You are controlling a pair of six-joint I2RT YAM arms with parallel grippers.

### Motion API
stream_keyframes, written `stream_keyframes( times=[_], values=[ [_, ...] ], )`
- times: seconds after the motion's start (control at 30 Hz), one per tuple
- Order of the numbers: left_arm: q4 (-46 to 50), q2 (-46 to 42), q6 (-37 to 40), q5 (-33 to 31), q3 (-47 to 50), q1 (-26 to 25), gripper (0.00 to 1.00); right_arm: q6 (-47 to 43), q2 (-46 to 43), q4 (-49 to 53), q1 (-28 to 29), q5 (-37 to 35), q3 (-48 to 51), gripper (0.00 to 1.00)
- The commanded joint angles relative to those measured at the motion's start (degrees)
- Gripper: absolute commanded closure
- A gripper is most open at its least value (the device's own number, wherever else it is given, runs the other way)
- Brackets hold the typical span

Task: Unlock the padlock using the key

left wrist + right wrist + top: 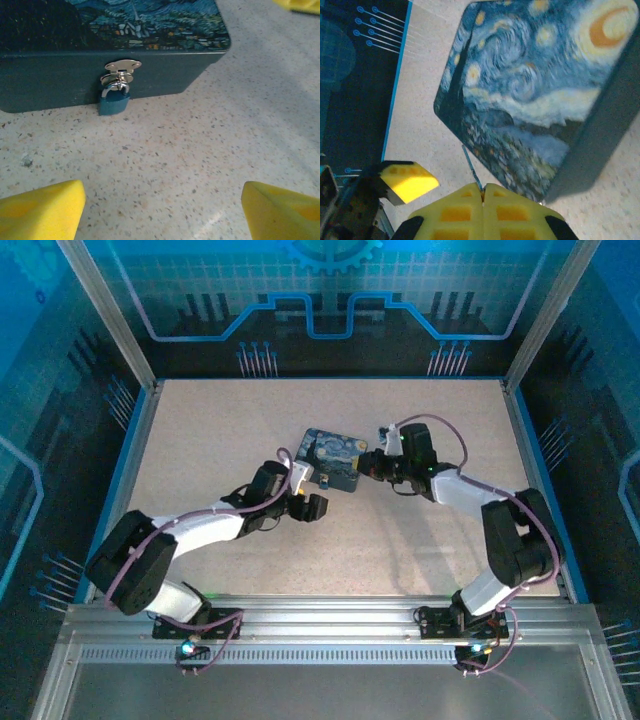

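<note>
Pinched shut, the right fingers (482, 202) grip the key (471, 170), whose slim blade pokes out from between them toward the painted lid of the tin (530, 100). The left fingers (314, 507) stand wide open, with nothing held, their yellow pads (40, 210) low over the worktop (175, 165) and aimed squarely at the padlock (114, 100). The padlock hangs by its shackle from the hasp (122, 66) on the tin's side wall, its lower end seemingly resting on the worktop; the tin itself sits around the middle of the worktop, a little toward the far edge. The step in hand looks like the approach: the key is in grip but well apart from the lock, and the lock is untouched. Next, I judge, the left fingers must close on the lock body and steady it, perhaps tipping it so its keyhole, hidden for now, faces the key; the right must then carry the blade round the tin's edge and line it up finely. The left arm reaches low from the near left corner, its wrist tilted about halfway down. The right arm folds high at the right edge, its forearm stretched toward the tin and its wrist tilted down over the lid.
</note>
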State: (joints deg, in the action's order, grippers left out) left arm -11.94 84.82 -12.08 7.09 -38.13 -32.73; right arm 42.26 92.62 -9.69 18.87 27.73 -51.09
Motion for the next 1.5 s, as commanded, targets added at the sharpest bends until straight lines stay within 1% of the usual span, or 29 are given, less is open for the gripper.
stream_keyframes(
  times=[0.0,0.13,0.23,0.37,0.6,0.9,1.17,1.47],
  values=[
    [-6.35,3.65,-0.88,-1.64,-0.66,0.61,0.18,0.61,3.58,-2.63,0.77,1.84,-3.28,1.0],
    [-9.0,7.86,-1.75,-1.92,-2.17,1.0,0.2,1.17,7.24,-3.81,0.76,2.96,-4.47,1.0],
    [-11.19,9.85,-2.55,-1.25,-2.77,1.47,0.21,1.08,8.57,-3.8,0.73,2.96,-4.53,1.0],
    [-11.58,12.12,-3.02,-0.08,-4.16,1.64,0.25,0.37,9.56,-2.36,0.81,2.28,-4.21,1.0],
    [-14.42,15.24,-4.64,0.2,-4.89,1.97,0.27,-1.06,10.17,0.22,0.9,1.32,-2.95,1.0],
    [-14.9,18.76,-5.38,0.46,-7.2,2.73,0.31,-2.09,10.75,1.67,0.99,1.26,-2.64,1.0],
    [-15.95,21.08,-4.02,1.86,-8.92,2.74,0.37,-2.63,11.76,2.3,1.25,1.98,-3.69,1.0],
    [-16.47,23.43,-4.6,3.45,-10.62,2.68,0.43,-2.89,12.15,2.93,1.73,1.98,-4.72,1.0]
  ],
)
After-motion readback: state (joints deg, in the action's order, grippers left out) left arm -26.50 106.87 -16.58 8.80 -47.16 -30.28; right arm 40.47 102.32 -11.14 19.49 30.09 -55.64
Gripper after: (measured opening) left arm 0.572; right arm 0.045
